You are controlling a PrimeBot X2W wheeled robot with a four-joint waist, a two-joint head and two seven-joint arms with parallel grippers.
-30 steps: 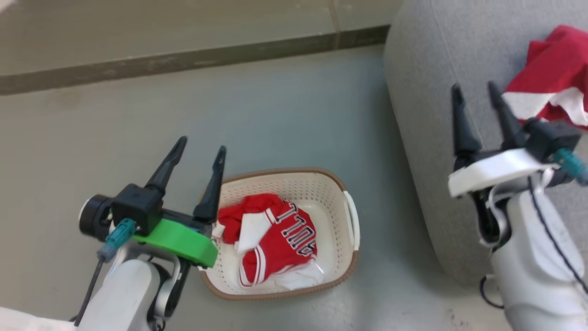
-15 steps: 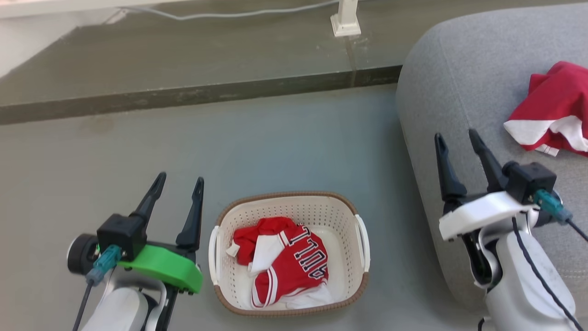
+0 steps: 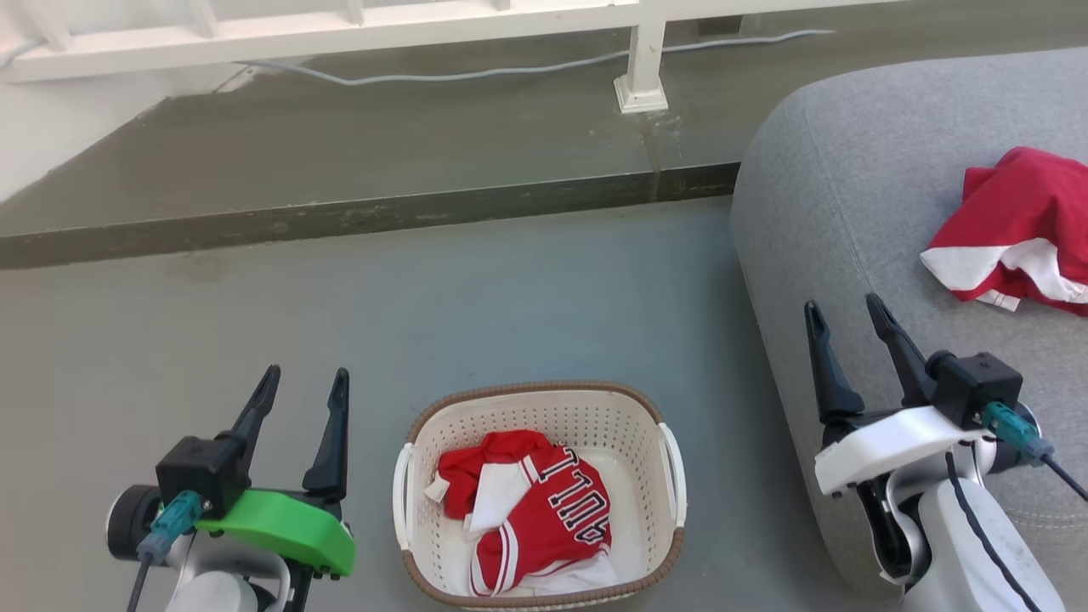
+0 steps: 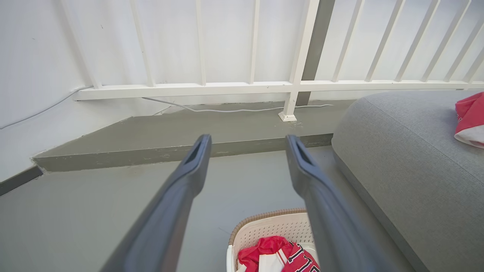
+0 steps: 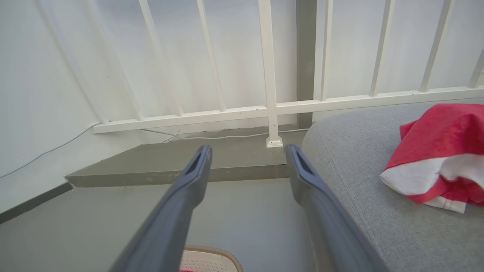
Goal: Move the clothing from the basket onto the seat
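The small rectangular cream plastic basket [image 3: 544,412], with perforated sides and a brown woven-look rim, stands on the grey floor [image 3: 425,314] just beside the large grey fabric-upholstered seat [image 3: 850,221]. Set so close, a garment lifted out has only a short way to go, up and to the right.

A soft red garment with white trim [image 3: 1007,225] lies crumpled on the seat, well back from the rounded edge, so that half of the job looks done. The striped red-and-white garment with black-outlined lettering [image 3: 544,518] lies bunched on the basket's bottom, below the rim, lettering up.

The left hand [image 3: 307,371], on its green mount, hangs just left of the basket. Its two long dark fingers are spread wide with nothing between them but floor. The right hand [image 3: 842,304], on a white mount, hangs over the front edge of the seat, equally wide and empty, near the red garment but apart from it.

Both hands point away from the robot and sit clear of the cloth, which reads as a posture between picks. The left hand is nearer the basket and seems better placed to reach in. It would need to clear the rim and close on a raised fold. The basket looks light, so a finger catching its wall could drag it.
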